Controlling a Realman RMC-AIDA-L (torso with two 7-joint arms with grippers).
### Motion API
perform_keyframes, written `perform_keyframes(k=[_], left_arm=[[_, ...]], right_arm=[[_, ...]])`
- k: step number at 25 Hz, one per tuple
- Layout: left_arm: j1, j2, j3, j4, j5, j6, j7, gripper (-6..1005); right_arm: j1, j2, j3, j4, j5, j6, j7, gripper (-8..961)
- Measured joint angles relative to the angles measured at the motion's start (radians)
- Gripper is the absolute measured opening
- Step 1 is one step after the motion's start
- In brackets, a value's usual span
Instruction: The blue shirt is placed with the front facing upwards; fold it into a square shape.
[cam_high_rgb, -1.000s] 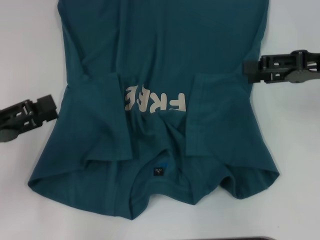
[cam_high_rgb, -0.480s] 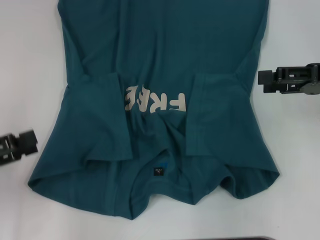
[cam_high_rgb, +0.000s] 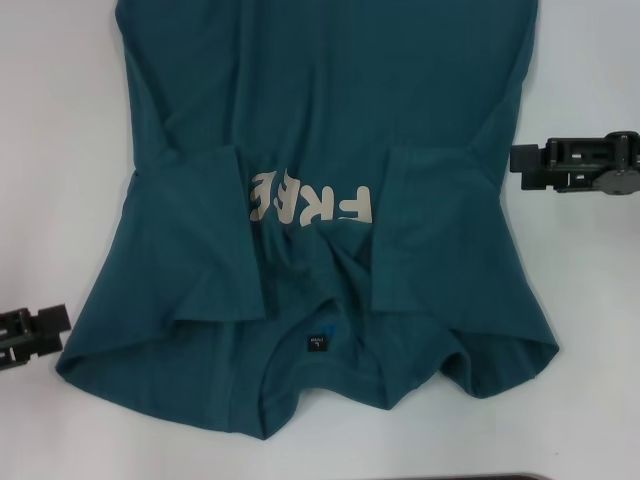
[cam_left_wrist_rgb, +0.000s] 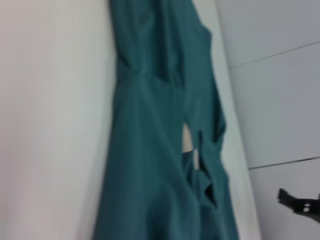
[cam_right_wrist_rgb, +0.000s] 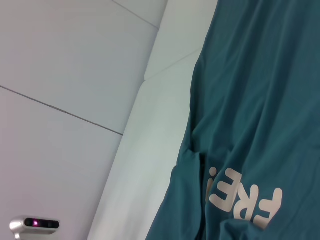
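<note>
Shirt (cam_high_rgb: 330, 120) teal, "FREE" up, 2 sleeves folded inward; fingers' state on both grippers unclear.

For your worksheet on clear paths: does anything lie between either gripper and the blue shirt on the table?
Nothing visible does. Only bare white table separates the left gripper and the right gripper from the blue shirt.

We see a white table (cam_high_rgb: 60, 120) carrying the blue shirt (cam_high_rgb: 320, 100). It lies spread flat, both sleeves folded inward over the chest.
</note>
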Motion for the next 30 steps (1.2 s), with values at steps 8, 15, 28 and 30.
perform_keyframes(k=[8, 15, 28, 30], left_arm=[[-0.003, 0.0, 0.007, -0.001, 0.035, -0.04, -0.027, 707], [-0.004, -0.001, 0.007, -0.001, 0.093, -0.102, -0.051, 699], [-0.006, -0.007, 0.008, -0.001, 0.102, -0.149, -0.045, 682], [-0.007, -0.007, 0.008, -0.001, 0.102, -0.154, -0.045, 680]], right_arm=[[-0.001, 0.001, 0.001, 0.001, 0.0, 0.0, 0.0, 880], [-0.001, 0.001, 0.001, 0.002, 0.0, 0.0, 0.0, 880], [0.001, -0.001, 0.001, 0.002, 0.002, 0.0, -0.001, 880], [0.002, -0.002, 0.001, 0.002, 0.002, 0.0, -0.001, 881]])
